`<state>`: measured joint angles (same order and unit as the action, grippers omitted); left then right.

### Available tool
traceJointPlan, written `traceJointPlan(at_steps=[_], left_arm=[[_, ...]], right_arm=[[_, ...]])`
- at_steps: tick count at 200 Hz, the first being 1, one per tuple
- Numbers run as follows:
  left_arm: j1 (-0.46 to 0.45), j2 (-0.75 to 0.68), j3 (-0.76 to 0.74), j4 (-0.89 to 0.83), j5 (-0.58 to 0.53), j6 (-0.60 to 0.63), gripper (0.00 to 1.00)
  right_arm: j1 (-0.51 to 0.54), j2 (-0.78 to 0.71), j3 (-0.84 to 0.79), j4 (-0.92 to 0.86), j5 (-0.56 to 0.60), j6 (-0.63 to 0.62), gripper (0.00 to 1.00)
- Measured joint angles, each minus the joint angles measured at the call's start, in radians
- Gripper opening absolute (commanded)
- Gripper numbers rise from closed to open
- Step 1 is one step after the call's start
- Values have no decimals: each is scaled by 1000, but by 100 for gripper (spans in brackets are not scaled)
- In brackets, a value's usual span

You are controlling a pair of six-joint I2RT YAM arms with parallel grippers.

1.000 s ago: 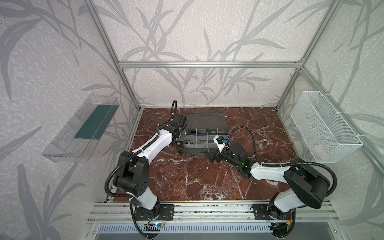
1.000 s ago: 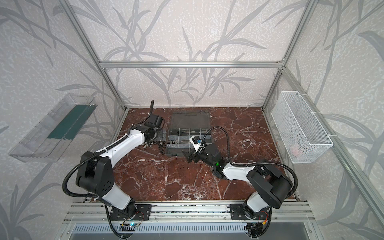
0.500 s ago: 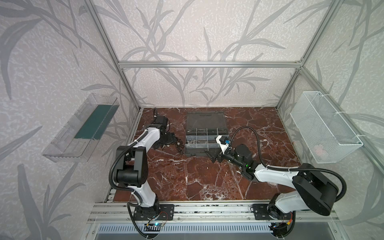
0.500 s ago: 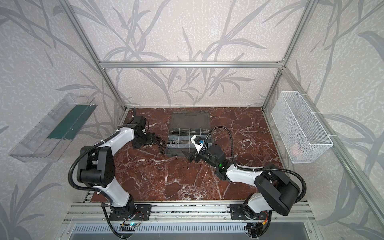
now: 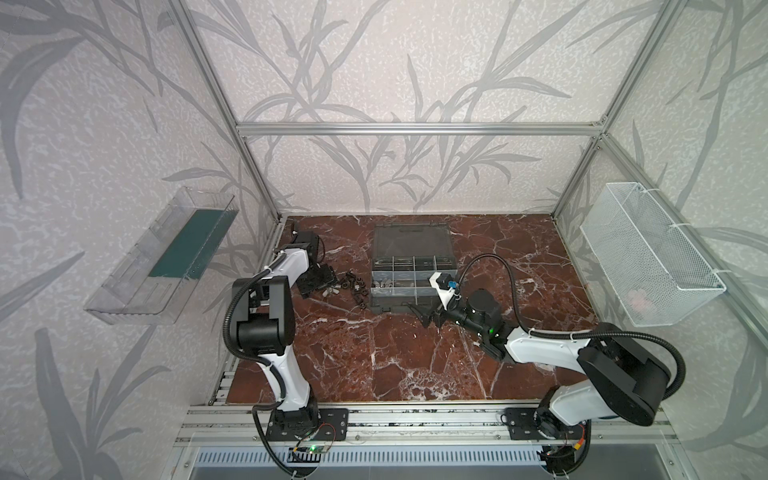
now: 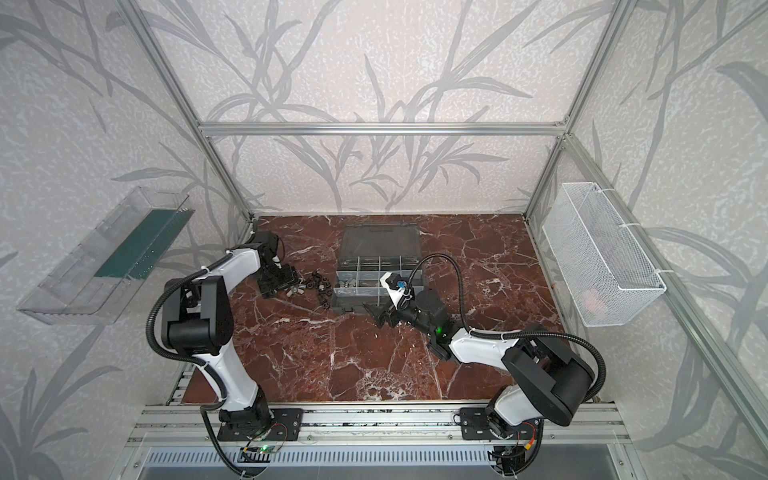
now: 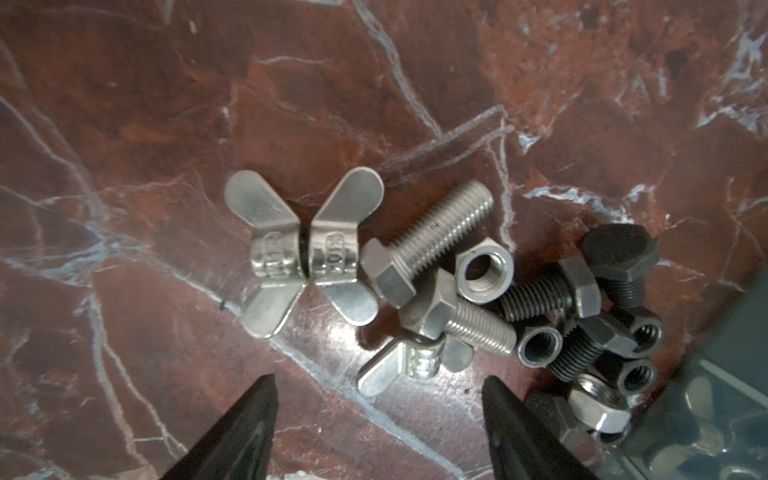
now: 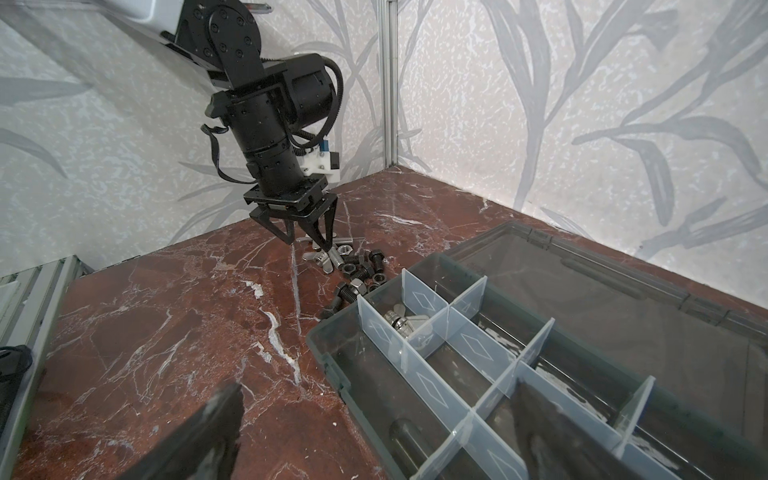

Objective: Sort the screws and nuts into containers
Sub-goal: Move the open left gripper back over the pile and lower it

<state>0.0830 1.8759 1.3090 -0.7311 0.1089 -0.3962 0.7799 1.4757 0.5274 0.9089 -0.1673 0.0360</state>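
Loose screws and nuts lie in a heap on the marble, left of the grey organizer case. The left wrist view shows silver screws, black screws, a silver nut, black nuts and three wing nuts. My left gripper hangs open just over the heap's left end, one wing nut lying by its tips. My right gripper stands open and empty at the case's near corner. One of the containers holds wing nuts.
The case lid lies flat behind the compartments. A clear wall tray hangs on the left wall and a white mesh basket on the right. An aluminium rail runs along the front edge.
My left arm has swung from the case's left edge out to the heap and come down over it, its jaws narrowing somewhat. The right gripper has shifted only slightly.
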Motion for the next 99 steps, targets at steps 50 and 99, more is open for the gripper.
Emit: traceJointPlan(at_steps=[50,99], left_arm=[[-13,26,27,2,-2,19,57],[-31,87,40,-4,4,31,48]], right_arm=[[0,12,1,-2,0,1,99],[0,12,1,-2,1,1,99]])
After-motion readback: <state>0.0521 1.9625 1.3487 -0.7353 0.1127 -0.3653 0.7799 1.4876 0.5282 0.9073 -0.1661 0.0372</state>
